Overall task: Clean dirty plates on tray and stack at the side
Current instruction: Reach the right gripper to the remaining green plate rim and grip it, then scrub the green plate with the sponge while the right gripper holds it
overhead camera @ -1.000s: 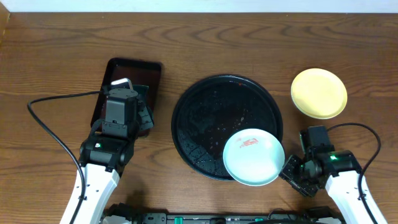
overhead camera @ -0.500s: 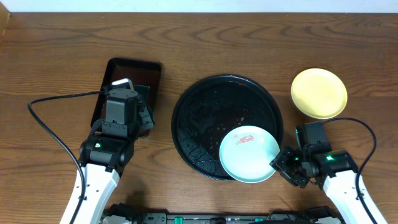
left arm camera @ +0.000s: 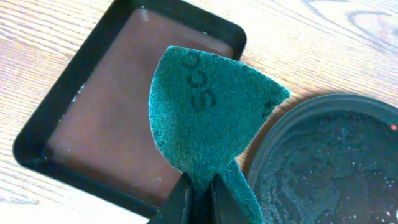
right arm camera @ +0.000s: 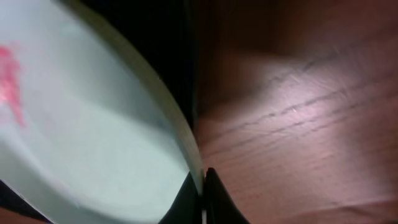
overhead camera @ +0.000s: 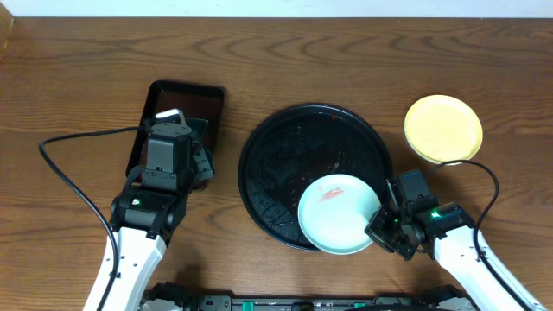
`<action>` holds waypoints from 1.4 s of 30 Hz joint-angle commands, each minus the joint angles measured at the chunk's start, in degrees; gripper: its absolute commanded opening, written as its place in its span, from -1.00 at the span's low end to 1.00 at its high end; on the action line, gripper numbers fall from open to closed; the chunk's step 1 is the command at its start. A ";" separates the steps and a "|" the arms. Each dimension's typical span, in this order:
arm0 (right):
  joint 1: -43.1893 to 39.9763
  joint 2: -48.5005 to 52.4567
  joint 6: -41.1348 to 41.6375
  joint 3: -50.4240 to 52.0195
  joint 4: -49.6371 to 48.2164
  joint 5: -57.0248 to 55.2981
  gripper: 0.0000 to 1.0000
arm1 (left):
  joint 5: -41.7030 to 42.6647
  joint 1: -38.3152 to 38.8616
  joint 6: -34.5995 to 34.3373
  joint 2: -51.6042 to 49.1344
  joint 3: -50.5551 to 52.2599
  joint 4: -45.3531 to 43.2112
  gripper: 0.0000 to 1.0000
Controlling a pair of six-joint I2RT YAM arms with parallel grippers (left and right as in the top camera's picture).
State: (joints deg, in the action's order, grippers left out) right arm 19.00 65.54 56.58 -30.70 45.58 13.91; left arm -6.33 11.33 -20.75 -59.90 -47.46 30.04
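A pale mint-white plate [overhead camera: 339, 214] with a red-orange smear sits over the front right of the large round black tray [overhead camera: 285, 155]. My right gripper [overhead camera: 380, 226] is shut on the plate's right rim; the rim shows pinched between the fingers in the right wrist view [right arm camera: 200, 186], with the plate [right arm camera: 81, 124] filling the left. A pale yellow plate [overhead camera: 443, 130] lies on the table to the right of the tray. My left gripper [left arm camera: 198, 193] is shut on a green scouring pad [left arm camera: 205, 112], held over the small brown tray. A third plate is not in view.
A rectangular dark brown tray [overhead camera: 177, 130] lies left of the black tray, with my left arm [overhead camera: 164, 164] over it. It also shows in the left wrist view [left arm camera: 112, 118]. A black cable [overhead camera: 69, 181] loops across the left of the wooden table.
My right gripper has moved left with the mint-white plate, sliding it further onto the black tray. The left arm has not moved.
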 commanded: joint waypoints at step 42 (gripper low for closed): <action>0.44 26.73 -30.93 -11.52 -26.95 -3.28 -0.97 | 18.80 27.28 -31.43 -41.07 0.35 -31.56 -0.85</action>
State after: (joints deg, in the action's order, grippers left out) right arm 19.31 91.88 25.04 -41.52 18.04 13.21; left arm 14.48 39.00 -51.29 -98.67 -47.22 -2.02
